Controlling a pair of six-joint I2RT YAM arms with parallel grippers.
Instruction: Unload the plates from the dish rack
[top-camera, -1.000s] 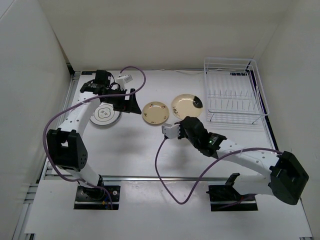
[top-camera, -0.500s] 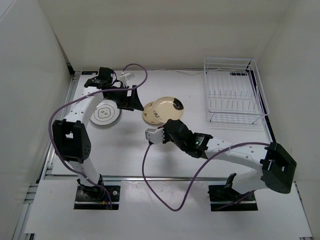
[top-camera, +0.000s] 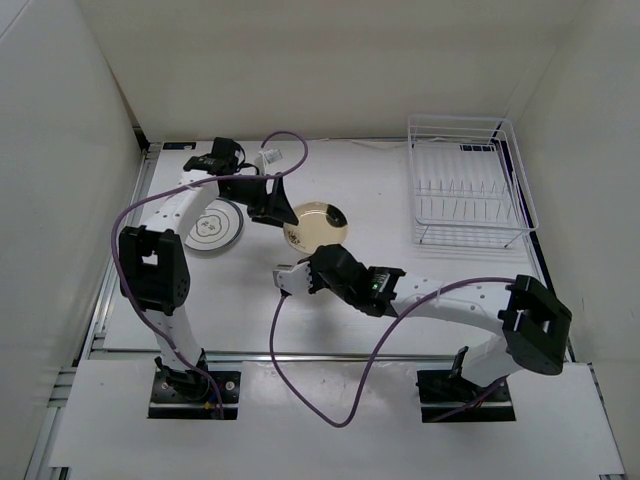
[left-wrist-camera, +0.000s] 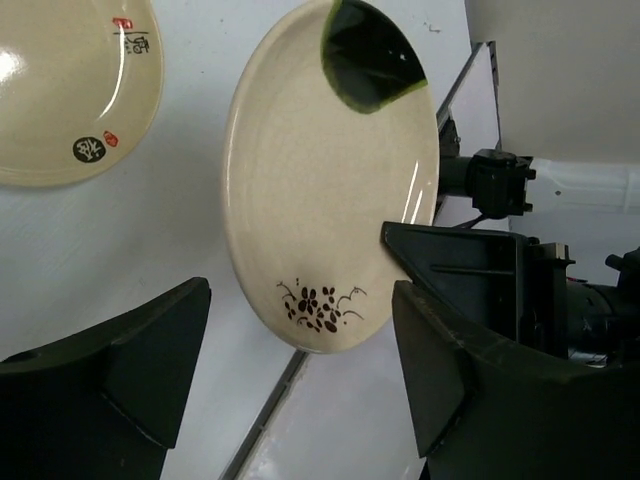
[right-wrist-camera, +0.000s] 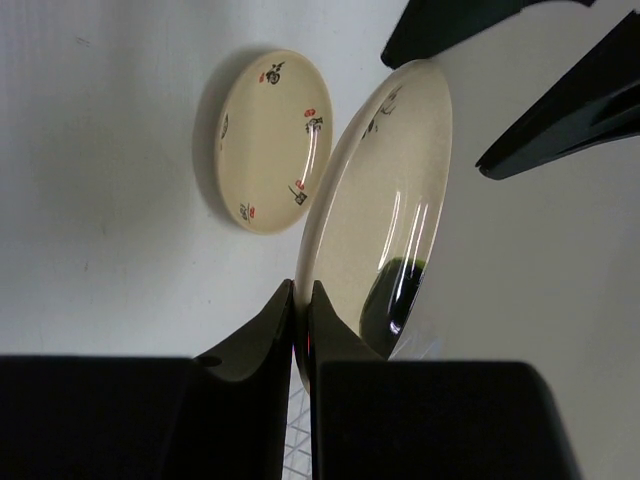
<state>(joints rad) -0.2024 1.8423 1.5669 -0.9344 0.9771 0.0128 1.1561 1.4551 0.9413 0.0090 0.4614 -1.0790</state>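
Observation:
My right gripper (top-camera: 319, 253) (right-wrist-camera: 303, 325) is shut on the rim of the beige plate with a dark patch (top-camera: 322, 221) (right-wrist-camera: 385, 210) and holds it tilted above the table. My left gripper (top-camera: 281, 211) (left-wrist-camera: 300, 385) is open. Its fingers stand either side of the plate's flower-marked edge (left-wrist-camera: 320, 300) without touching it. A cream plate with small red and black marks (top-camera: 293, 237) (right-wrist-camera: 268, 140) (left-wrist-camera: 70, 90) lies on the table, partly under the held plate. A grey-rimmed white plate (top-camera: 212, 229) lies at the left. The white wire dish rack (top-camera: 466, 190) stands at the back right, with no plate in it.
Purple cables loop from both arms across the table's near half (top-camera: 300, 375) and by the left arm (top-camera: 290, 145). White walls close in the left, back and right sides.
My right gripper has carried the beige plate left toward my left gripper. My left gripper has moved right to meet it.

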